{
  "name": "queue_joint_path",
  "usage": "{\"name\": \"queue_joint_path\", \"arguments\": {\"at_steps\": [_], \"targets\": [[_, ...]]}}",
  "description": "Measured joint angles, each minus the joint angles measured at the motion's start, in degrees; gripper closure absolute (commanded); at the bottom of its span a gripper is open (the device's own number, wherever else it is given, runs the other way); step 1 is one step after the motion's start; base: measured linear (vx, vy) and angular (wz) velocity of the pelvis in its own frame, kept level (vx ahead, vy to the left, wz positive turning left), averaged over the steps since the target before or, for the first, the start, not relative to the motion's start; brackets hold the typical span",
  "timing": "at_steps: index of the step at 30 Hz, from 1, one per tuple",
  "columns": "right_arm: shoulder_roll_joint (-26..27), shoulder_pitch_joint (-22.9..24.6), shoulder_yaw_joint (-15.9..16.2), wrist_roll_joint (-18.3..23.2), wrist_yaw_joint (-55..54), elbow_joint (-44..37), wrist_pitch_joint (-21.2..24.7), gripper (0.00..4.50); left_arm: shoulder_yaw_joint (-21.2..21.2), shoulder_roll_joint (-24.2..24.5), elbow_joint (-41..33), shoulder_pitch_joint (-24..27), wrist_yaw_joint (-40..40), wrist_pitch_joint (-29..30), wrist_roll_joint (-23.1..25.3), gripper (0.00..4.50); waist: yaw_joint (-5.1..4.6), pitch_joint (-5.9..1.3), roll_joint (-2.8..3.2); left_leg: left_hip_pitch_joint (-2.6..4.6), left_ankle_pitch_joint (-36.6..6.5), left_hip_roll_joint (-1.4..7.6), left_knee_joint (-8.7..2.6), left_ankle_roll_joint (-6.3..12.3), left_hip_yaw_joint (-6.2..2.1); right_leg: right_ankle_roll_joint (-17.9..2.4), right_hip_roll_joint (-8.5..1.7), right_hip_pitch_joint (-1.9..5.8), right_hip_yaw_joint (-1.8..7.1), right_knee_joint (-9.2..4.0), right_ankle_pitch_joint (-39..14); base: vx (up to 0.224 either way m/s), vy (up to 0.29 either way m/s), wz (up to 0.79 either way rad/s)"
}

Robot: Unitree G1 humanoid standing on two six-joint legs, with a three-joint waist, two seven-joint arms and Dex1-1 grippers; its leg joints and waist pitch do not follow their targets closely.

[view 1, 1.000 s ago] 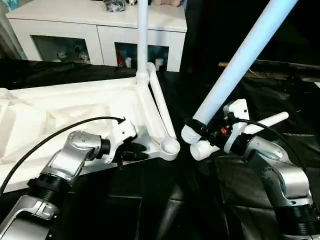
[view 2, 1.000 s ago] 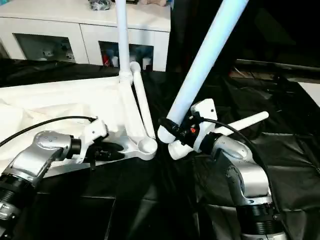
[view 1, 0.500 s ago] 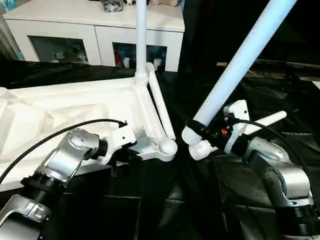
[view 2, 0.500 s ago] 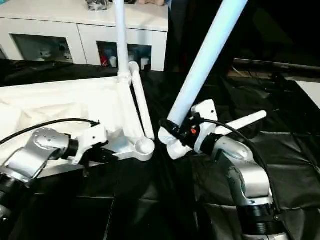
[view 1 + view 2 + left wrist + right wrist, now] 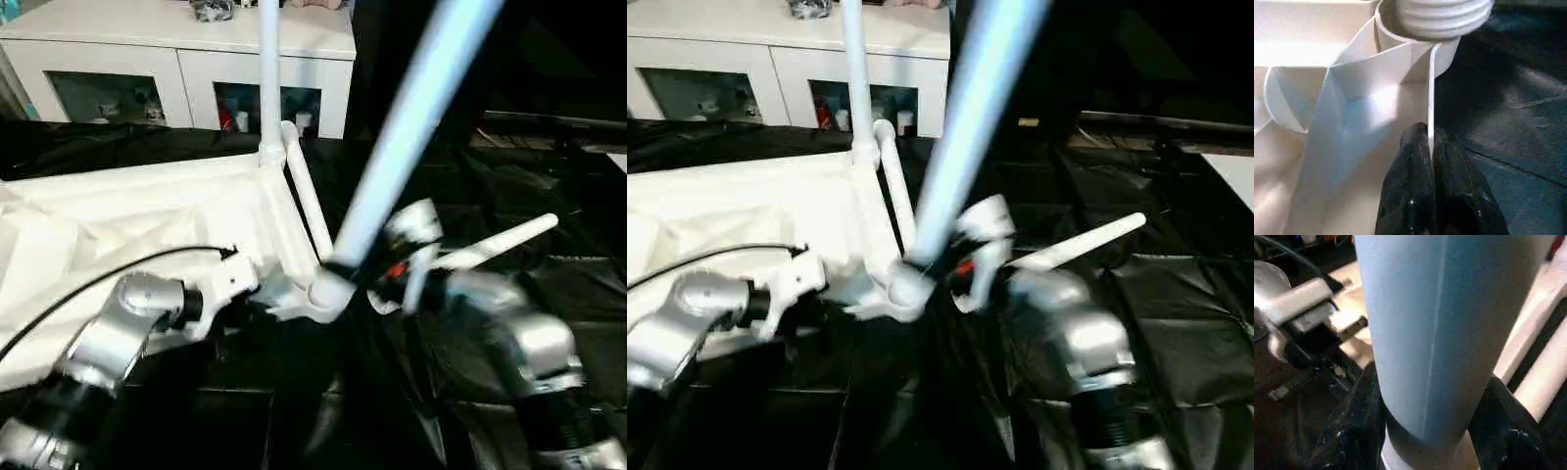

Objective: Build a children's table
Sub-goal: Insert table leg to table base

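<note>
We find the left gripper (image 5: 1430,147) pinching a thin rib of the white plastic ribbed tabletop (image 5: 147,211) beside its round corner socket (image 5: 328,292). The right gripper (image 5: 1425,431) clamps the long white tapered tube leg (image 5: 407,127), whose threaded end sits at that socket, its axis tilted away from the tabletop.

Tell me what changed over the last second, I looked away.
The right end effector swung its leg across to the tabletop's near corner socket; the threaded end now sits at the socket mouth. The left end effector closed onto the tabletop's thin edge rib beside that socket. Unchanged: one leg upright in the far corner, one lying along the edge, one on the black cloth.
</note>
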Motion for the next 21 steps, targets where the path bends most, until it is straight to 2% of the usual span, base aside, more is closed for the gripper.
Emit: {"name": "queue_joint_path", "arguments": {"at_steps": [10, 21], "targets": [[0.3, -5.0, 1.5, -3.5, -0.5, 5.2, -2.2, 2.64, 0.0, 0.3, -0.3, 0.0, 0.3, 0.4, 0.2, 4.5, 0.06, -0.01, 0.0, 0.03, 0.0, 0.0, -0.02, -0.01, 0.04, 0.0, 0.0, 0.0, 0.02, 0.0, 0.0, 0.0, 0.0, 0.0], [-1.3, -6.3, 3.2, -2.8, 4.6, 5.9, -0.4, 2.64, -0.2, 0.1, 1.1, -0.8, 0.0, 0.2, 0.2, 4.5, 0.08, -0.03, -0.03, 0.05, 0.0, 0.0, -0.01, -0.02, 0.04, 0.0, 0.0, 0.08, 0.05, 0.04, 0.0, 0.0, 0.0, 0.0]]}}
